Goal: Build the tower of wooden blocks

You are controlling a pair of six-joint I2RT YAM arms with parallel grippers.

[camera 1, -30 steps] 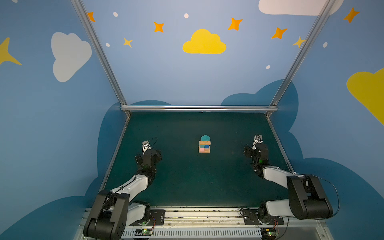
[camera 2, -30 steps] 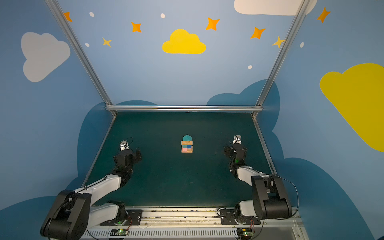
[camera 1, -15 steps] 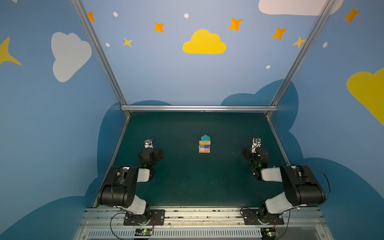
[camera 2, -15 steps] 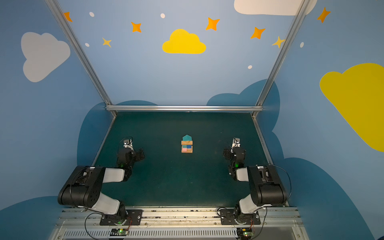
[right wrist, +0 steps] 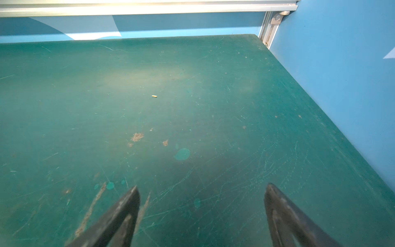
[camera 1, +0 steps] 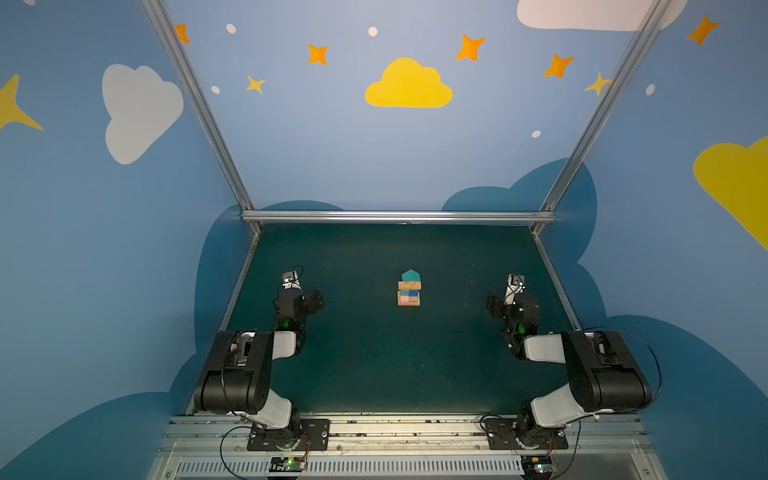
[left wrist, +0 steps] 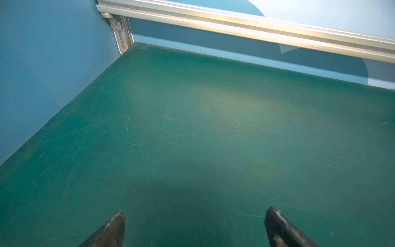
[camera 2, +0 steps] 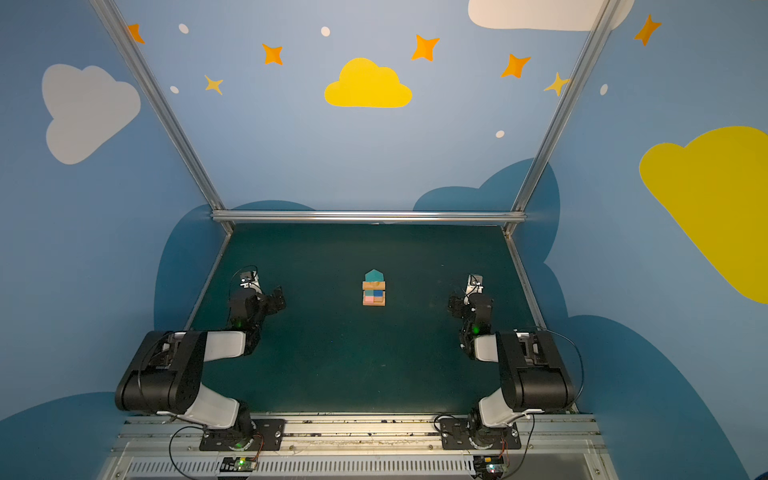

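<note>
The wood block tower (camera 1: pixel 409 289) (camera 2: pixel 373 289) stands upright in the middle of the green mat in both top views. It has a tan bar at the bottom, then pink, blue and teal blocks, another tan bar, and a teal house-shaped piece on top. My left gripper (camera 1: pixel 297 291) (camera 2: pixel 257 295) rests low at the mat's left side, far from the tower. My right gripper (camera 1: pixel 513 295) (camera 2: pixel 471 295) rests at the right side, equally far away. In the wrist views the left gripper (left wrist: pixel 196 210) and the right gripper (right wrist: pixel 202 186) are open, with only bare mat between the fingers. Neither wrist view shows the tower.
An aluminium rail (camera 1: pixel 395 216) runs along the back edge of the mat, and blue walls close both sides. A tiny tan crumb (right wrist: pixel 154 96) and worn patches (right wrist: pixel 136 136) mark the mat ahead of the right gripper.
Both arms have shifted their elbows forward, with their grippers hardly moved. The grippers stay open at the sides. The tower has not moved.
</note>
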